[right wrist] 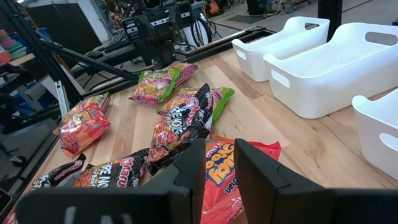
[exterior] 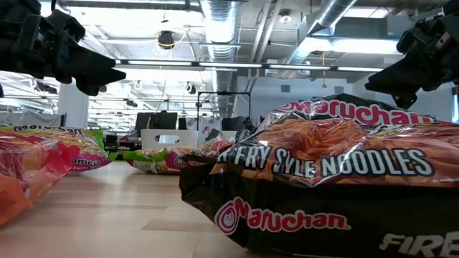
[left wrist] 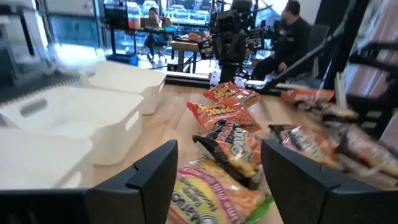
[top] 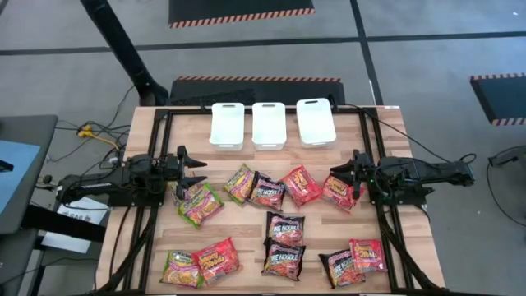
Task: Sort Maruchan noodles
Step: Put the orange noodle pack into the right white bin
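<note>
Left gripper [top: 200, 171] partly open, just above a green-yellow packet [top: 200, 204]; right gripper [top: 335, 178] fingers close together with a gap, holding nothing, over a red packet [top: 339, 192]. Maruchan noodles [top: 274, 222] scattered across the table [top: 381, 136], three white bins [top: 270, 124] behind with nothing inside. "Maruchan" and "NOODLES" readable on the dark packet [exterior: 337, 179].

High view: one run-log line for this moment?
stage: sorting not begun | three white rectangular plastic bins: empty | crinkly plastic noodle packets: all on wooden table | left gripper: open, over green-yellow packet | right gripper: over red-orange packet
</note>
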You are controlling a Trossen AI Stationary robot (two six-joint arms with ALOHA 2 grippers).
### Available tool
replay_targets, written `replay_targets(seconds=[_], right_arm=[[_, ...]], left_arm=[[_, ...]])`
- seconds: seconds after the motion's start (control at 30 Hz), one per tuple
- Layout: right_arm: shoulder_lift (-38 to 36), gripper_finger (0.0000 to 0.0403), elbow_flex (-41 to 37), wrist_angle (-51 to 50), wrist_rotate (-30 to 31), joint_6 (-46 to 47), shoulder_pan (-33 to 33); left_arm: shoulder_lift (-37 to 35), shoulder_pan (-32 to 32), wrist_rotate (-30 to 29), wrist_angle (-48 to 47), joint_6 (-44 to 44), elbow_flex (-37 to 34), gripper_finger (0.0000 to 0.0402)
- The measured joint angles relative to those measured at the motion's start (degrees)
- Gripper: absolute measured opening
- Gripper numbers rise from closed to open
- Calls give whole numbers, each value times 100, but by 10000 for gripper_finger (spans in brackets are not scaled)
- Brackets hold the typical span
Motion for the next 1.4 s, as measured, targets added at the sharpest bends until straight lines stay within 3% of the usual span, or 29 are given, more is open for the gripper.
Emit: replay_targets(seconds=[0.6, 1.0, 1.4], right_arm=[[-1, 111, -4, 49, 0, 11, 0], [0, 111, -22, 883, 0, 9, 2], [0, 111, -11, 4096, 5, -170, -1]], left_arm=[[0, 0, 2, -1, -4091, -1, 217], [0, 0, 0, 0, -4091, 1, 217], [0, 4, -111, 18, -4357, 1, 217]])
